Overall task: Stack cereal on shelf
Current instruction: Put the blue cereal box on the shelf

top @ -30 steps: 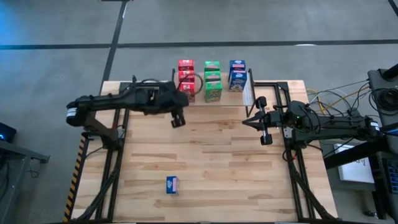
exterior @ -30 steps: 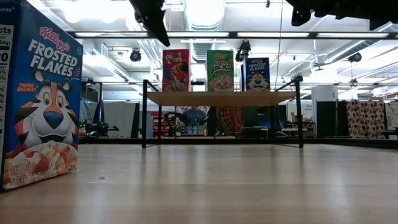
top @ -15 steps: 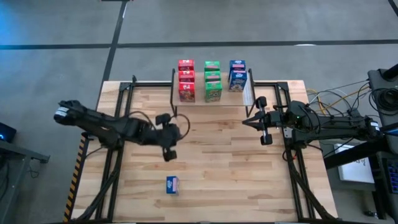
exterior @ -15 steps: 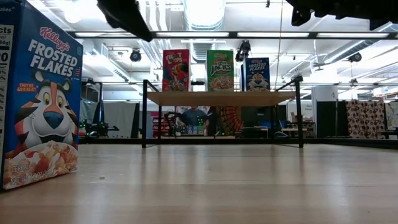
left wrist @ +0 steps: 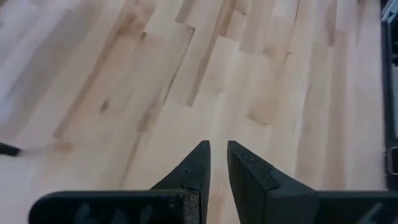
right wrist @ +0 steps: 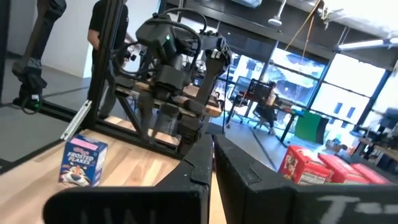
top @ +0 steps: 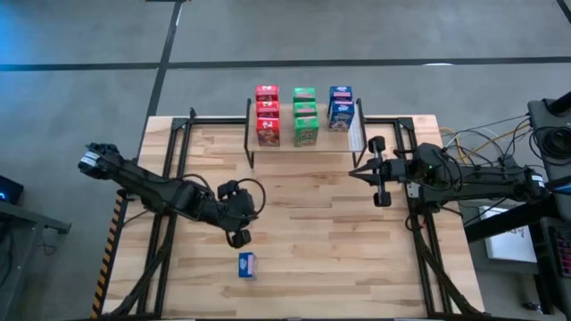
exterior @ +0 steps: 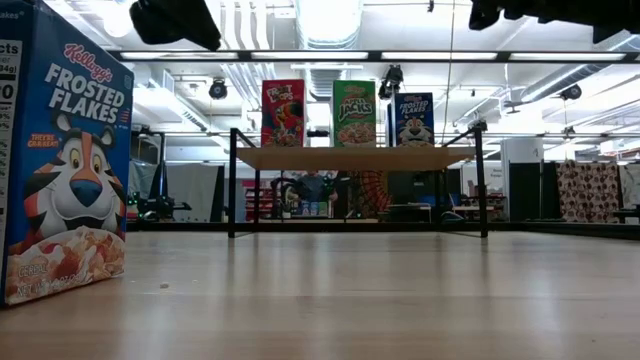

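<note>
Since the earlier frames the left arm has been swung away from the shelf and drawn back over the middle of the table (top: 357,267), so that the left gripper (top: 238,237) is now found high over the table on the shelf side of the lone blue box (top: 247,265); its fingers (left wrist: 194,167) are seen nearly closed, a narrow slit between them, with nothing held and only bare wood beneath; the right arm has been left unmoved at the right side of the table, and the right gripper (top: 377,172) is shut and empty, pointed across the table; the shelf (top: 303,134) is set at the far edge of the table, and on it the boxes are lined in three rows, the red boxes (top: 267,114) on the left, the green boxes (top: 305,114) in the middle, the blue boxes (top: 340,107) on the right; the lone blue box is stood upright on the near part of the table, well apart from the shelf.
</note>
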`<state>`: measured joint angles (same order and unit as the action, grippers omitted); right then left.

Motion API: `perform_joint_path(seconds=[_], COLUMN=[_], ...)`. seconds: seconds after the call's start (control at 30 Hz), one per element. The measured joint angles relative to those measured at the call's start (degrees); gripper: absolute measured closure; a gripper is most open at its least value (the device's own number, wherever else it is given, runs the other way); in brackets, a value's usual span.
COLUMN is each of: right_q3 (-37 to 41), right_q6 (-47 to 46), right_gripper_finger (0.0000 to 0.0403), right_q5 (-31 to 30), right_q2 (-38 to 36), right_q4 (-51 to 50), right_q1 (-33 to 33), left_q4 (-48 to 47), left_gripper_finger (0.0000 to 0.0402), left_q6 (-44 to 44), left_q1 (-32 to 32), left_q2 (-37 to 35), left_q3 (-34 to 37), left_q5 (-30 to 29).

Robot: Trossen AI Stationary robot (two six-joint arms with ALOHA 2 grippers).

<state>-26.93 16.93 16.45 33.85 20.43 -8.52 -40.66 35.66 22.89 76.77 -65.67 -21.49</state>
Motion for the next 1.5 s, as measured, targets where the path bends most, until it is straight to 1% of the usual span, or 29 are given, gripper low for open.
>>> perform_joint_path(seconds=[0.13, 0.27, 0.37, 0.47, 0.63, 0.83, 0.97, 1.13, 1.2, 1.27, 1.4, 1.5], right_q3=[-0.36, -1.44, -3.63, -5.96, -10.13, -15.94, -19.89, -24.64, -26.62, -28.85, -32.90, -35.93], right_q6=[1.67, -1.41, -4.20, -6.40, -8.25, -9.64, -9.88, -10.97, -11.03, -11.51, -12.50, -12.50], right_gripper_finger=[0.0394, 0.0394, 0.0394, 0.0394, 0.0394, 0.0394, 0.0394, 0.0394, 0.0394, 0.0394, 0.0394, 0.0394], right_q5=[0.00, 0.00, 0.02, 0.02, 0.09, 0.40, 0.53, 0.52, 0.53, 0.52, 0.52, 0.50], right_q2=[0.00, 0.55, 2.65, 6.64, 15.70, 26.76, 32.69, 38.59, 40.48, 42.49, 46.25, 48.96], right_q4=[-0.05, -0.79, -2.83, -4.04, -4.04, -4.00, -3.98, -4.49, -6.25, -7.91, -10.94, -13.34], right_q1=[-0.02, -0.02, 0.03, 0.03, 0.03, 2.44, 5.17, 8.56, 9.95, 11.51, 14.73, 17.18], left_q4=[-0.24, -0.50, -1.16, -1.16, -1.11, -0.92, -0.98, -0.96, -0.94, -0.87, -0.26, 0.22], left_gripper_finger=[0.0365, 0.0365, 0.0365, 0.0365, 0.0365, 0.0365, 0.0365, 0.0365, 0.0365, 0.0365, 0.0365, 0.0365], left_q6=[2.87, 1.98, 0.12, -0.57, -0.47, -2.65, -3.60, -2.62, -1.57, -0.13, 4.21, 6.98], left_q1=[1.94, 4.00, 6.19, 8.94, 13.14, 15.04, 15.09, 15.09, 15.20, 15.26, 15.68, 16.79], left_q2=[0.00, 0.00, 0.00, 0.00, 0.00, 0.00, 0.00, 0.00, 0.00, 0.00, 0.00, 0.00], left_q3=[0.13, 0.15, 0.51, 1.65, 4.75, 6.92, 8.04, 8.22, 8.24, 8.24, 8.24, 8.24], left_q5=[0.02, -0.11, -1.77, -6.28, -14.28, -20.59, -22.92, -23.04, -22.60, -19.62, -10.77, -6.60])
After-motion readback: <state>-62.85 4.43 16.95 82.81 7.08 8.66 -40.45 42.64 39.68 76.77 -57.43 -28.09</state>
